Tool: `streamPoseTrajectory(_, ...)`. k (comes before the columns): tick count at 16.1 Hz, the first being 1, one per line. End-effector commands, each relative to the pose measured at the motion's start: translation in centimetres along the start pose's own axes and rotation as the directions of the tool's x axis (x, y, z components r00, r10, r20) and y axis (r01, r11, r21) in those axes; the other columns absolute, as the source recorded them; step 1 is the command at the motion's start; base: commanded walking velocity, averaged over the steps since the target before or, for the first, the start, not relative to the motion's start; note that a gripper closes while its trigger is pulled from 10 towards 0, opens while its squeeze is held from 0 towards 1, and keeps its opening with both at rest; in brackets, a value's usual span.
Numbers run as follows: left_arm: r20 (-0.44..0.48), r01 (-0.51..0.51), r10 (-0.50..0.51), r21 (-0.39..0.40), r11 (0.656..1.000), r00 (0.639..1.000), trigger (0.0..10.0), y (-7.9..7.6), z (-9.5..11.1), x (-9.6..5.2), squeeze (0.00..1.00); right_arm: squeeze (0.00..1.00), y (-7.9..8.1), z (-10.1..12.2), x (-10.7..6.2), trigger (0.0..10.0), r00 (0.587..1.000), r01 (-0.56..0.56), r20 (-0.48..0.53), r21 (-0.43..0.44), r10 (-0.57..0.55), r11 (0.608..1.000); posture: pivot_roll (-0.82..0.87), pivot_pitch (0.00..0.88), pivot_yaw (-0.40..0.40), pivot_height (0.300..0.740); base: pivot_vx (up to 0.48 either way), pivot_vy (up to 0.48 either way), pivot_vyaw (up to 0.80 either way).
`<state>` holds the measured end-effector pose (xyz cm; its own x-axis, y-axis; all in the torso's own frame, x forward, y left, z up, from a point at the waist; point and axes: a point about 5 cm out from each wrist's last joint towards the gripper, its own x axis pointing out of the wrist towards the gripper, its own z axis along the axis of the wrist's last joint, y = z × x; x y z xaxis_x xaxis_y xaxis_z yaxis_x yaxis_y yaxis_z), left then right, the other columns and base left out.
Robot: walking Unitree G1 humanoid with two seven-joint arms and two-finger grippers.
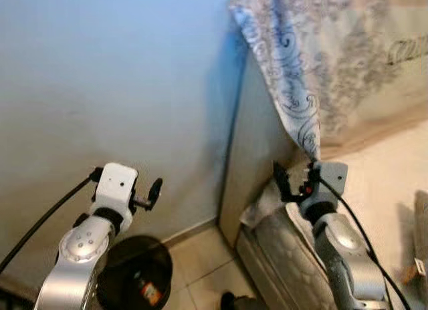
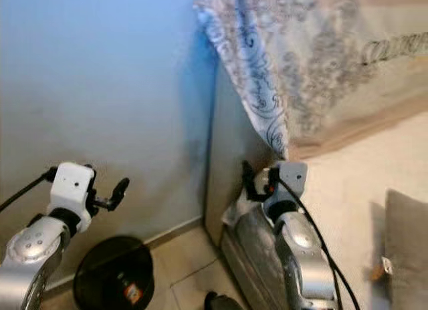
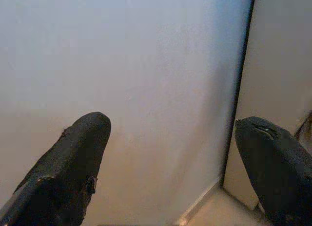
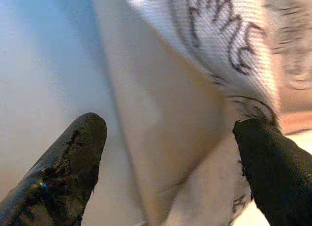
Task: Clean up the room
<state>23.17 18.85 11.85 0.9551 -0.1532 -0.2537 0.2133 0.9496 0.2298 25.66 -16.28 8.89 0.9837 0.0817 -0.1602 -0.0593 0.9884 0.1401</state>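
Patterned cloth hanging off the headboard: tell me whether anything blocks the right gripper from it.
Nothing visible does. The right gripper, fingers open, is raised just below the patterned cloth, whose lower corner hangs right by one fingertip.

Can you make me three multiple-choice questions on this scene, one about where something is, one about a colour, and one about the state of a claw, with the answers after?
1. Where is the round bin?
A. On the bed
B. On the floor below the left claw
C. Hung on the wall

2. What colour is the bin?
A. Black
B. White
C. Red

3. How is the right claw set?
A. Shut on the patterned cloth
B. Shut on nothing
C. Open, its fingers spread, with the cloth's hanging corner near one of them

Answers:
1 B: the eye views show the bin on the tiled floor by the wall, under the left arm.
2 A: its rim and inside look black.
3 C: the right wrist view shows a wide gap between the two fingers.
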Motion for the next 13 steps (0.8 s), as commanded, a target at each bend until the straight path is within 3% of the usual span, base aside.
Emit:
streamPoseTrajectory(1, -0.013, 0.002, -0.002, 0.000, 1.000, 1.000, 10.0, 0.1, -0.4, 0.0, 0.00, 1.00, -0.1, 0.2, 0.3, 10.0, 1.000, 0.008, 0.011, -0.021, -0.008, 1.000, 0.02, 0.000, -0.005, 0.740, 0.000, 0.000, -0.80)
streamPoseTrajectory(3, -0.011, 0.009, -0.009, 0.001, 1.000, 1.000, 10.0, -0.1, -0.4, 0.1, 0.00, 1.00, 0.3, 0.4, 0.4, 10.0, 0.998, -0.052, 0.025, -0.024, 0.053, 0.998, 0.03, 0.000, -0.008, 0.740, 0.000, 0.000, -0.80)
streamPoseTrajectory(4, 0.004, -0.006, 0.006, 0.054, 0.999, 1.000, 10.0, 0.1, -0.1, 0.2, 0.00, 1.00, 0.8, 0.6, 0.3, 10.0, 0.994, -0.106, 0.032, -0.018, 0.106, 0.994, 0.04, 0.000, -0.013, 0.740, 0.000, 0.000, -0.80)
streamPoseTrajectory(5, 0.048, -0.042, 0.040, 0.046, 0.998, 0.998, 10.0, 0.4, 0.1, 0.4, 0.00, 1.00, 1.2, 0.5, 0.3, 10.0, 0.988, -0.152, 0.021, -0.037, 0.153, 0.988, 0.03, 0.000, -0.007, 0.740, 0.000, 0.000, -0.80)
streamPoseTrajectory(7, 0.061, -0.043, 0.040, 0.033, 0.999, 0.997, 10.0, 0.5, 0.2, 0.3, 0.00, 1.00, 2.5, 0.4, -0.2, 10.0, 0.937, -0.349, -0.022, -0.009, 0.349, 0.937, 0.03, 0.000, -0.006, 0.740, 0.000, 0.000, -0.80)
streamPoseTrajectory(8, 0.080, -0.040, 0.037, 0.032, 0.999, 0.996, 10.0, 0.5, 0.3, 0.2, 0.00, 1.00, 2.6, 0.5, -0.4, 10.0, 0.918, -0.395, -0.031, 0.020, 0.396, 0.918, 0.03, 0.000, -0.008, 0.740, 0.000, 0.000, -0.80)
streamPoseTrajectory(9, 0.115, -0.032, 0.028, 0.030, 0.999, 0.993, 10.0, 0.4, 0.5, 0.1, 0.00, 1.00, 1.9, 0.5, -0.6, 10.0, 0.915, -0.400, -0.040, 0.017, 0.401, 0.916, 0.03, 0.000, -0.008, 0.740, 0.000, 0.000, -0.80)
streamPoseTrajectory(11, 0.161, -0.043, 0.042, 0.002, 0.999, 0.986, 10.0, 0.5, 1.1, 0.1, 0.00, 1.00, 0.6, 0.4, -0.1, 10.0, 0.955, -0.296, -0.023, 0.012, 0.297, 0.955, 0.02, 0.000, -0.009, 0.740, 0.000, 0.000, -0.80)
streamPoseTrajectory(13, 0.242, -0.023, 0.026, -0.016, 1.000, 0.970, 10.0, 0.2, 2.2, -0.3, 0.00, 1.00, 0.5, 0.3, 0.0, 10.0, 0.968, -0.249, -0.017, 0.010, 0.249, 0.968, 0.03, 0.000, -0.012, 0.740, 0.000, 0.000, -0.80)
